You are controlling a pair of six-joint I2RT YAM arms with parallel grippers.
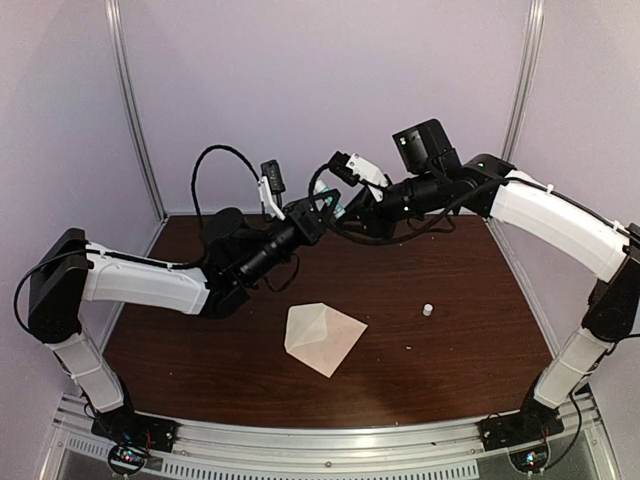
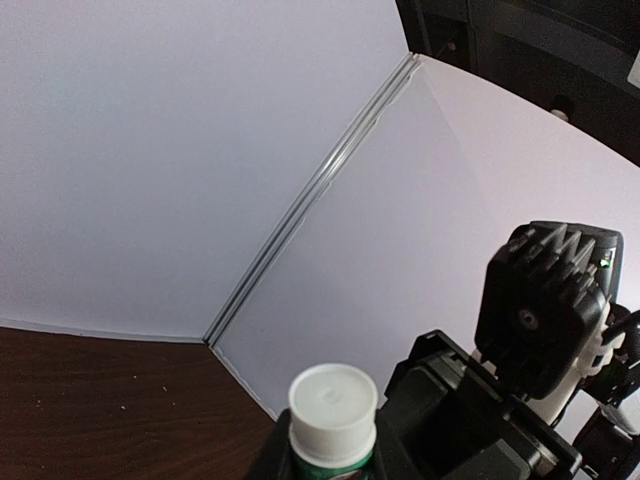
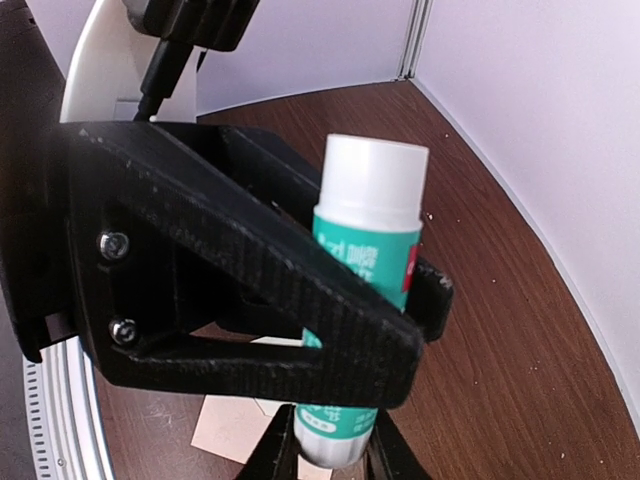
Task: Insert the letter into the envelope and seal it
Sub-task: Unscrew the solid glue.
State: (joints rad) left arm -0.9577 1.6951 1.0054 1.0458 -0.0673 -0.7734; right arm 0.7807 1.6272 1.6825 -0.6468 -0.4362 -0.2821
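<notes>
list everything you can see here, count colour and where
envelope: one, cream-tan, flat on the table, near middle
glue stick: one, teal label with a white end, held in the air where both grippers meet
small white piece: one, white, on the table to the right of the envelope
table: one, dark brown wood, under the arms
walls: pale lilac, around the table
left gripper: one, black, shut on the glue stick's middle
right gripper: one, black, jaws around the glue stick's lower end; firm grip unclear
</notes>
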